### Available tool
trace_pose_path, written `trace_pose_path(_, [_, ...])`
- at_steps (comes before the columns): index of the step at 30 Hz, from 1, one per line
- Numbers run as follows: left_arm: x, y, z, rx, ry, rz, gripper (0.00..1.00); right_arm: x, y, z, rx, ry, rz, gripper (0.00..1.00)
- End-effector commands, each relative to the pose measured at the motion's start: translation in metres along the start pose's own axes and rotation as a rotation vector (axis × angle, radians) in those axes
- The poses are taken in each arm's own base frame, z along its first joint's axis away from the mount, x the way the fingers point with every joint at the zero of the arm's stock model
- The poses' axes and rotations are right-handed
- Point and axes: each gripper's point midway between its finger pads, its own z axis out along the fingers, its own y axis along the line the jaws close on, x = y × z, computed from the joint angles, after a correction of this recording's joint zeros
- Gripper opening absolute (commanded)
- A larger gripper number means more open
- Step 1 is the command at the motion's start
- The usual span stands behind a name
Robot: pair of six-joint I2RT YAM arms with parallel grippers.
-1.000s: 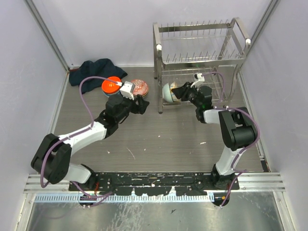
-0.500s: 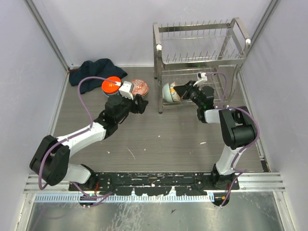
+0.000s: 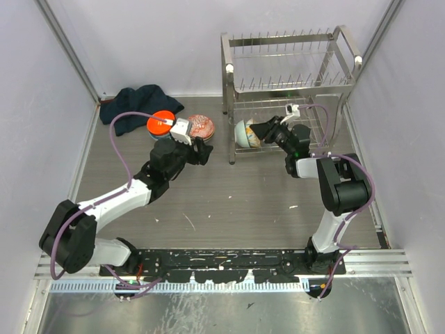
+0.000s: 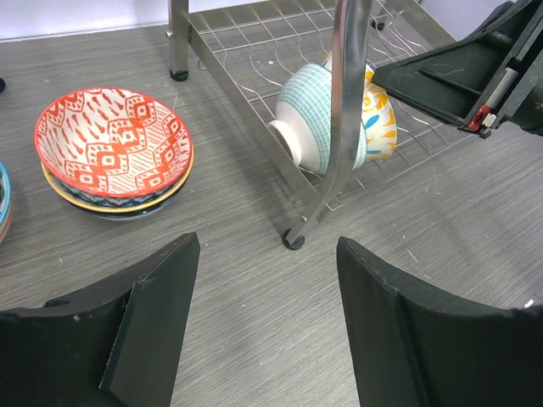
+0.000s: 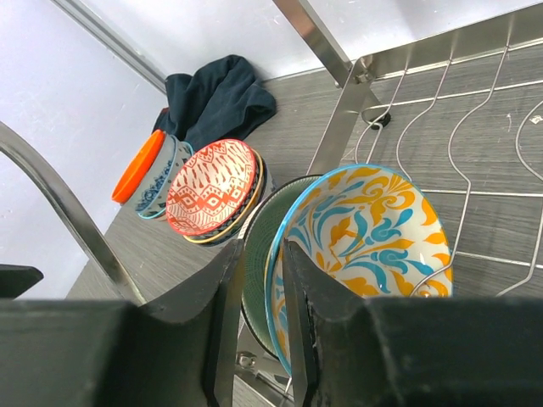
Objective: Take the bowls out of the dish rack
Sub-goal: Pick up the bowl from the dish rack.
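Black-and-white arms (image 3: 118, 198) trail looping purple cables (image 3: 119, 147).

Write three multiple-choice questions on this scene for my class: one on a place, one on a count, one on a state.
1. Where does the floral bowl stand?
A on the top tier; B on the lower tier of the dish rack; C outside the rack.
2. How many bowls are in the dish rack?
A one; B two; C four.
3. What state is the left tool in?
A open and empty; B shut on a bowl; C shut on the rack's frame.

Answers:
1 B, it stands on edge on the lower wires.
2 B, only the floral bowl and the striped bowl are in the rack.
3 A, it gapes wide with nothing in it.
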Motion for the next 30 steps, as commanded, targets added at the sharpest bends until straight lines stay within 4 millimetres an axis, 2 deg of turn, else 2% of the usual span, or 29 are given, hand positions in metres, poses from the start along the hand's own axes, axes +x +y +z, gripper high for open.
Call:
trace_pose_path(1, [-0.006, 0.001, -0.004, -0.009, -0.026, 0.015, 0.73, -0.008, 0.005, 0.003, -0.038, -0.028, -0.021, 0.32])
trace_pose_path(7, [-0.006, 0.001, -0.004, -0.011, -0.027, 0.016, 0.73, 0.0, 0.0, 0.003, -0.032, -0.01, -0.009, 0.28])
trace_pose_path(17, [-0.004, 0.002, -0.003, -0.014, -0.024, 0.019, 0.73, 0.001, -0.001, 0.002, -0.031, -0.021, 0.011, 0.11])
trace_pose_path(20, [-0.004, 0.002, -0.003, -0.018, -0.023, 0.022, 0.73, -0.002, 0.002, 0.001, -0.043, -0.038, 0.026, 0.05])
trace_pose_path(30, [-0.006, 0.005, -0.007, -0.03, -0.03, 0.024, 0.73, -0.028, 0.027, -0.004, -0.128, -0.124, 0.093, 0.01])
